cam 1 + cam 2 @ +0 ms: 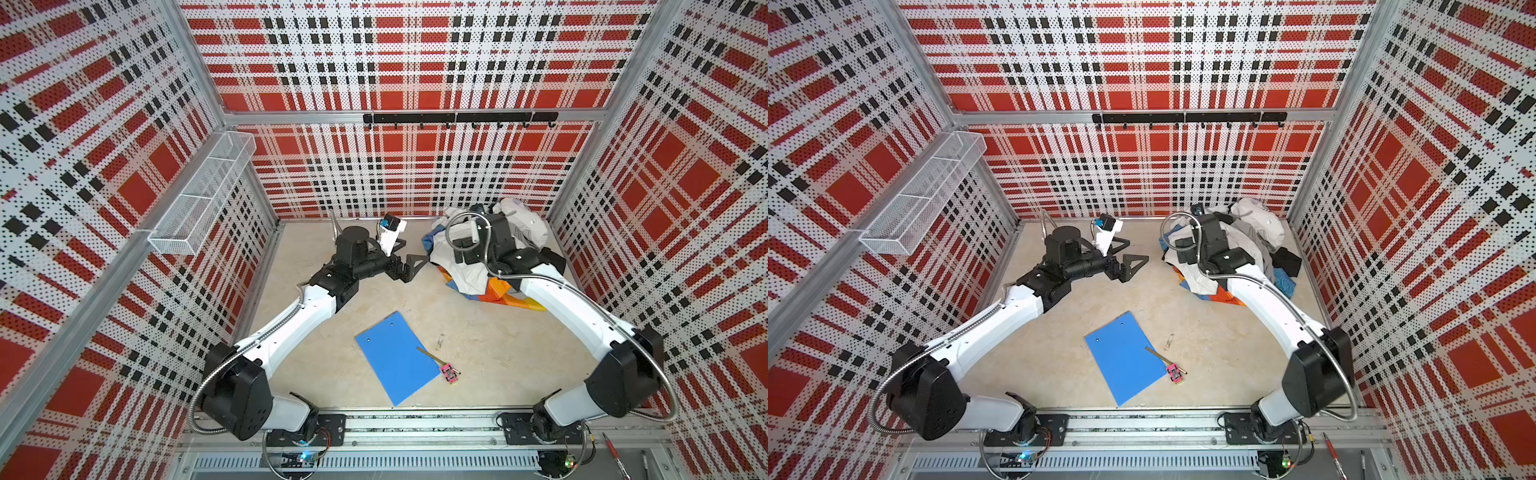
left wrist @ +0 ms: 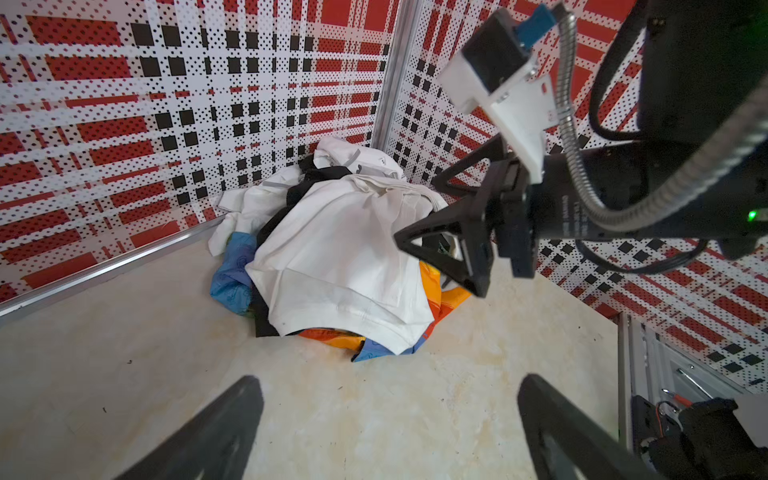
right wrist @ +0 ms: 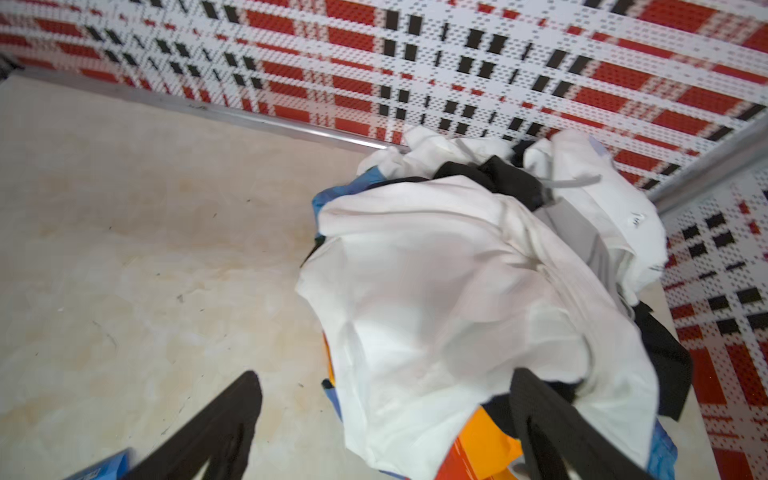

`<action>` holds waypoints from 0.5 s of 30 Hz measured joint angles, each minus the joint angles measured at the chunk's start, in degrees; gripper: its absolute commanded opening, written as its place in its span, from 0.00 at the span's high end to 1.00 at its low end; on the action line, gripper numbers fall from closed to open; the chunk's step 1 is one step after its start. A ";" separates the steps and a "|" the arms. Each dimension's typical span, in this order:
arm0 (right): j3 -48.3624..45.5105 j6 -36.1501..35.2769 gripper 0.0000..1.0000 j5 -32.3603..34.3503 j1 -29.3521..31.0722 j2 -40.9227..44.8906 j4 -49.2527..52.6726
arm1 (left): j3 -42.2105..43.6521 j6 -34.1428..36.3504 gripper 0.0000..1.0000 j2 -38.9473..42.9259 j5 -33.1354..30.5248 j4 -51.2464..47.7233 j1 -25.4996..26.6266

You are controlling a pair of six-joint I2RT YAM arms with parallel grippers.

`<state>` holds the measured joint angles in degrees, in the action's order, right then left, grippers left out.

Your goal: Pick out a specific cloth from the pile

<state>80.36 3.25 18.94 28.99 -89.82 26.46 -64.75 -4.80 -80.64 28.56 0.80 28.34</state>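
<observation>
Right tool (image 3: pixel 386 380) gapes above the pile (image 3: pixel 436 291); cloth (image 3: pixel 486 440) peeks from its edge.

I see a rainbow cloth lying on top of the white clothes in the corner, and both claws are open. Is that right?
Not quite. The left wrist view shows the rainbow cloth lying under the white clothes, with only orange and blue edges poking out at the bottom of the pile. The left gripper and right gripper are indeed open.
</observation>
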 measured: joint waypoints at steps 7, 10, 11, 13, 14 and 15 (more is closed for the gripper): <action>4.72 -2.73 0.00 4.79 2.82 -13.97 -0.46 | 0.00 0.00 0.01 0.00 -0.07 -0.02 0.00; 4.70 -3.74 0.00 6.64 2.43 -17.33 0.09 | 0.00 0.02 0.01 0.00 -0.07 -0.02 0.00; 4.70 -4.04 0.00 7.13 2.34 -17.90 0.22 | 0.00 0.02 0.01 0.00 -0.09 -0.04 0.00; 4.83 -4.87 0.00 7.78 1.92 -18.47 0.37 | 0.00 0.09 0.01 0.00 -0.11 -0.04 0.00; 5.11 -5.27 0.00 8.07 1.70 -18.67 0.52 | 0.00 0.13 0.01 0.00 -0.13 -0.04 0.00; 5.42 -5.60 0.00 8.26 1.46 -18.88 0.50 | 0.00 0.15 0.01 0.00 -0.13 -0.04 0.00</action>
<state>85.78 -2.35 27.20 30.46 -108.71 26.96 -64.75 -4.64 -80.64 28.42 0.75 28.34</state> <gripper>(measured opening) 0.999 0.992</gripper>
